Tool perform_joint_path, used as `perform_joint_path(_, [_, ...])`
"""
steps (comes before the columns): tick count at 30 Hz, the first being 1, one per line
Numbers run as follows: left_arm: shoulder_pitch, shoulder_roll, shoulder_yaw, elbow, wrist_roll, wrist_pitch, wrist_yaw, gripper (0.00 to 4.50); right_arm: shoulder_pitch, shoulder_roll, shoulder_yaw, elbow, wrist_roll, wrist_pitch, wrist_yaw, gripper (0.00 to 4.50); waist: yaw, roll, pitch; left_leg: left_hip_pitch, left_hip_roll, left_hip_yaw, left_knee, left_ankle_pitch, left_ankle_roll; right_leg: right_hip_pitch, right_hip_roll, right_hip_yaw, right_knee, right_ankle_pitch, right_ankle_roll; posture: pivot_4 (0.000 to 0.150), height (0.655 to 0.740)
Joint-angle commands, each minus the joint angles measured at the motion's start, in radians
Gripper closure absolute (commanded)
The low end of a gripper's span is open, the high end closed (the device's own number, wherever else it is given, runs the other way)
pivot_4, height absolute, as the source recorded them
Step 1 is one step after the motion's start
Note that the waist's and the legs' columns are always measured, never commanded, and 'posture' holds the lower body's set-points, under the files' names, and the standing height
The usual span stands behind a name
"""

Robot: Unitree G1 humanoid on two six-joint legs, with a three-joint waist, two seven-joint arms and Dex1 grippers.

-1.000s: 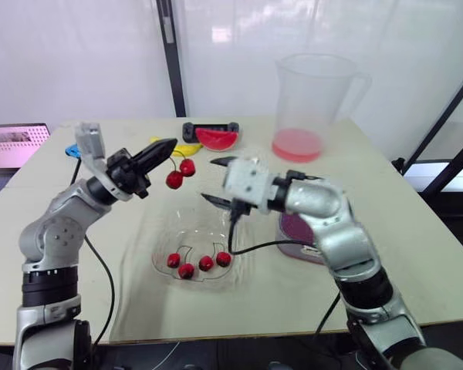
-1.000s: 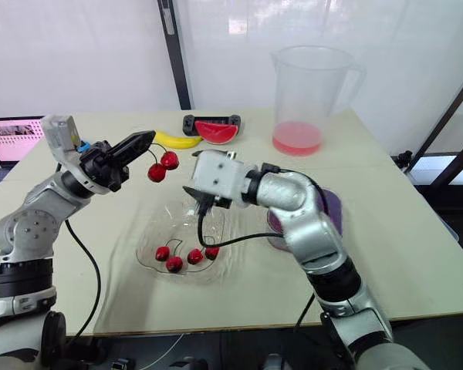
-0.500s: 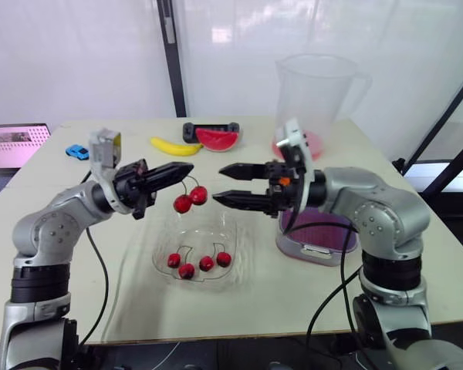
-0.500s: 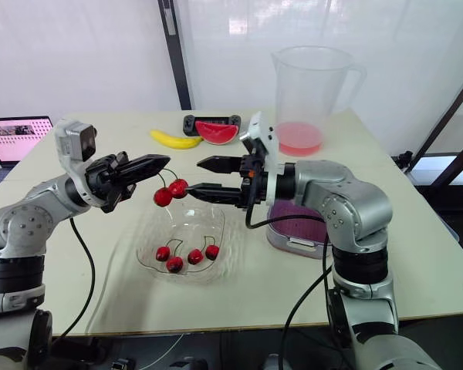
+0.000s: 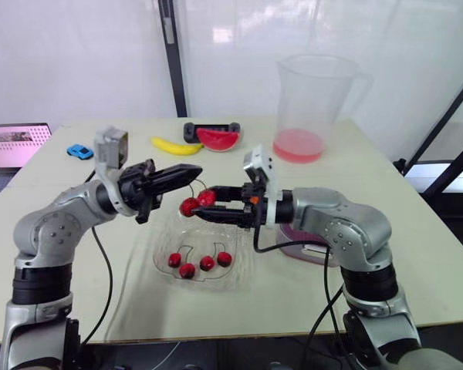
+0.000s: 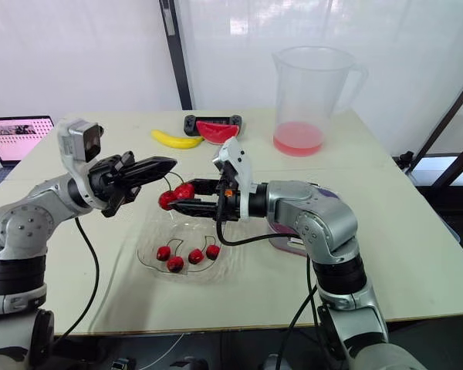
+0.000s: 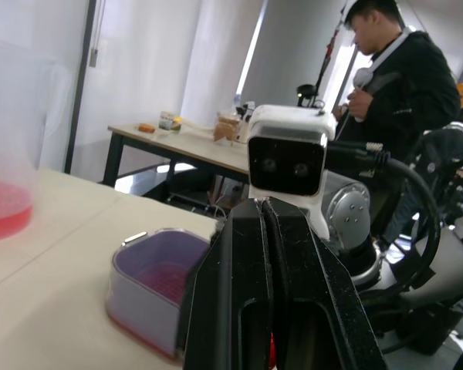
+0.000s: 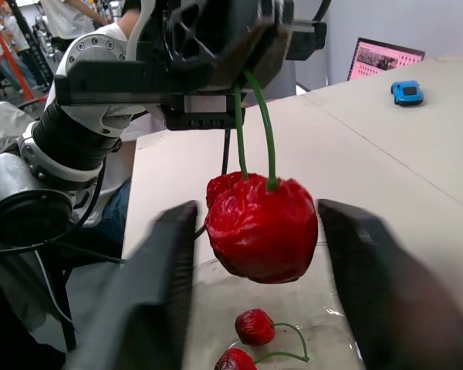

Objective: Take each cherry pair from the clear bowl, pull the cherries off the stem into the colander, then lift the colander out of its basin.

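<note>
My left gripper (image 5: 193,174) is shut on the green stem of a cherry pair (image 5: 197,202), which hangs above the clear bowl (image 5: 233,235). My right gripper (image 5: 203,202) is open, one finger on each side of the two red cherries (image 8: 262,223); the fingers (image 8: 163,287) stand apart from the fruit. Several more cherries (image 5: 197,264) lie in the bowl. The purple colander (image 7: 166,279) sits in its basin (image 5: 309,251) to the right of the bowl, mostly hidden behind my right forearm.
A tall clear pitcher (image 5: 312,108) with pink liquid stands at the back right. A banana (image 5: 174,146), a watermelon slice (image 5: 216,139) and a blue toy car (image 5: 79,151) lie at the back. A laptop (image 5: 11,145) sits far left. A person (image 7: 401,92) stands beyond the table.
My right gripper has moved left and now brackets the hanging cherries, after pointing at them from the right. The left gripper has shifted slightly right with the pair.
</note>
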Motion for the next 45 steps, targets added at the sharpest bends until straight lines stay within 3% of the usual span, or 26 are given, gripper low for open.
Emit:
perform_joint_path(1, [-0.017, 0.012, 0.025, -0.023, -0.026, 0.000, -0.001, 4.50, -0.008, 0.011, -0.005, -0.029, 0.032, -0.025, -0.021, 2.86, 0.000, 0.000, 0.000, 0.000, 0.000, 0.000, 0.000, 0.000, 0.000, 0.000, 0.000, 0.000, 0.000, 0.000, 0.000, 0.150, 0.7400])
perform_joint_path(10, [-0.019, 0.016, 0.022, -0.010, -0.003, -0.020, -0.011, 4.50, 0.003, -0.014, -0.002, -0.028, 0.061, -0.034, -0.033, 2.86, 0.000, 0.000, 0.000, 0.000, 0.000, 0.000, 0.000, 0.000, 0.000, 0.000, 0.000, 0.000, 0.000, 0.000, 0.000, 0.150, 0.7400])
perform_joint_path(21, [-0.031, 0.009, 0.018, 0.003, 0.001, -0.039, -0.010, 4.50, 0.057, -0.147, 0.071, -0.022, 0.032, -0.050, 0.015, 2.86, -0.001, 0.000, 0.000, 0.000, 0.000, 0.000, 0.000, 0.000, 0.001, 0.000, 0.000, 0.000, 0.000, 0.000, 0.000, 0.150, 0.7400])
perform_joint_path(24, [-0.029, 0.008, 0.018, 0.000, 0.002, -0.040, -0.009, 4.50, 0.050, -0.174, 0.033, -0.024, 0.057, -0.036, 0.023, 2.86, 0.000, 0.000, 0.000, 0.000, 0.000, 0.000, 0.000, 0.000, 0.001, 0.000, 0.000, 0.000, 0.000, 0.000, 0.000, 0.150, 0.7400])
perform_joint_path(28, [-0.025, 0.007, 0.019, 0.000, 0.012, -0.050, -0.002, 4.50, 0.008, -0.306, -0.070, 0.026, 0.087, -0.034, 0.094, 2.86, 0.005, 0.000, 0.000, 0.000, 0.000, 0.000, 0.000, 0.000, 0.001, 0.001, 0.000, 0.000, -0.001, 0.000, 0.000, 0.150, 0.7400])
perform_joint_path(33, [-0.015, 0.019, 0.022, -0.001, 0.029, -0.064, -0.006, 4.50, -0.021, -0.637, -0.015, 0.227, -0.120, -0.225, 0.261, 2.86, 0.011, -0.001, 0.000, 0.000, -0.001, 0.001, 0.001, -0.002, 0.003, 0.003, 0.000, -0.001, -0.003, 0.000, 0.000, 0.150, 0.7400])
perform_joint_path(36, [-0.007, 0.023, 0.021, -0.004, 0.041, -0.076, -0.010, 4.50, -0.006, -0.748, 0.058, 0.336, -0.253, -0.359, 0.329, 2.86, 0.005, -0.001, 0.001, 0.000, -0.001, 0.002, 0.001, -0.002, 0.004, 0.002, 0.000, -0.001, -0.003, 0.000, 0.000, 0.150, 0.7400])
perform_joint_path(45, [0.091, 0.009, 0.025, -0.075, 0.069, -0.115, 0.028, 4.50, 0.029, -0.737, 0.187, 0.469, -0.444, -0.478, 0.378, 2.86, 0.002, 0.000, 0.001, 0.000, 0.001, 0.003, 0.001, -0.003, 0.005, 0.001, 0.000, 0.001, -0.003, 0.000, 0.000, 0.150, 0.7400])
